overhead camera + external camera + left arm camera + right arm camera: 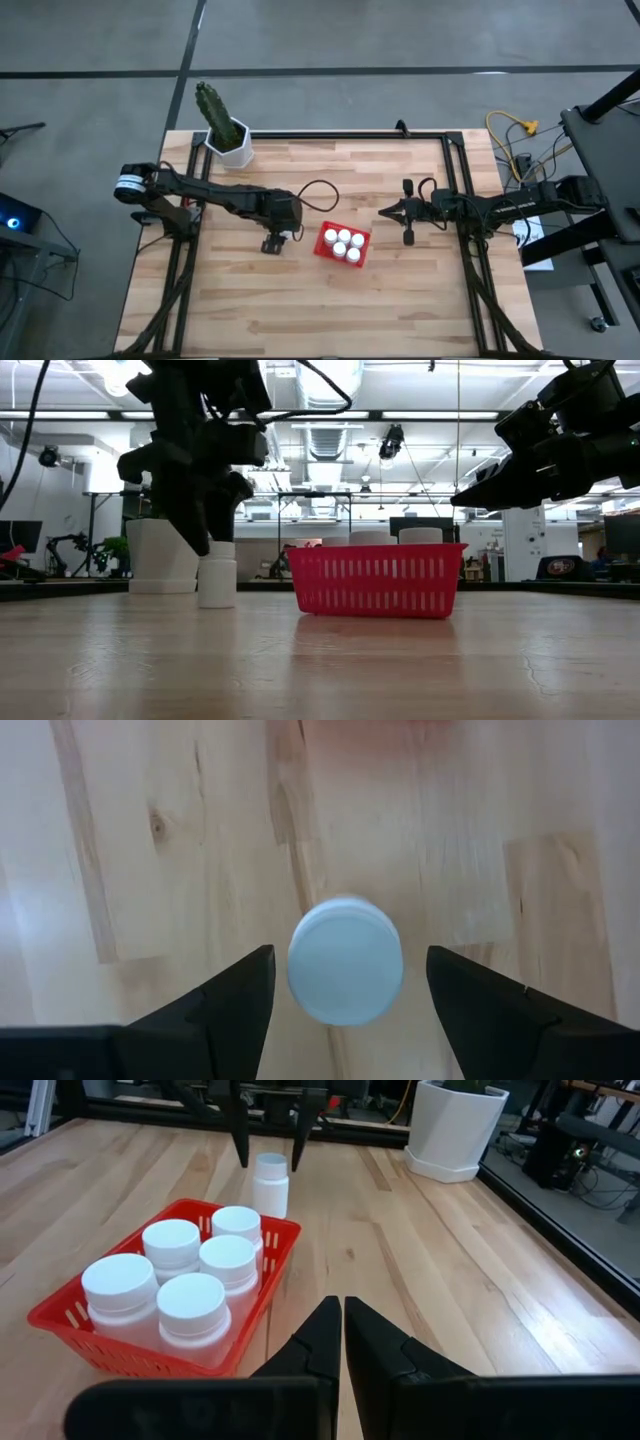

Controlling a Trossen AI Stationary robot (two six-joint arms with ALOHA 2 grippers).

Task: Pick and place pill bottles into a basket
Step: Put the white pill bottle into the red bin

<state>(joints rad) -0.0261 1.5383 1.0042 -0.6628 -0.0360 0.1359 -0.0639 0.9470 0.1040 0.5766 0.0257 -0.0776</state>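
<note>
Your left gripper (345,995) hangs straight over the last small white capped pill bottle (345,960), which stands upright on the pale wooden bench (250,300) just beside the small red mesh-walled plastic basket (325,250), jaws apart on either side of the cap and not touching it. Five white bottles (190,1270) already stand in the basket (one to go, by my count), so this reads as the final pick: you will need to close on the bottle, lift and carry it to the basket's free corner. Your right gripper (342,1335) waits beyond the basket's other side, jaws together, holding nothing.
</note>
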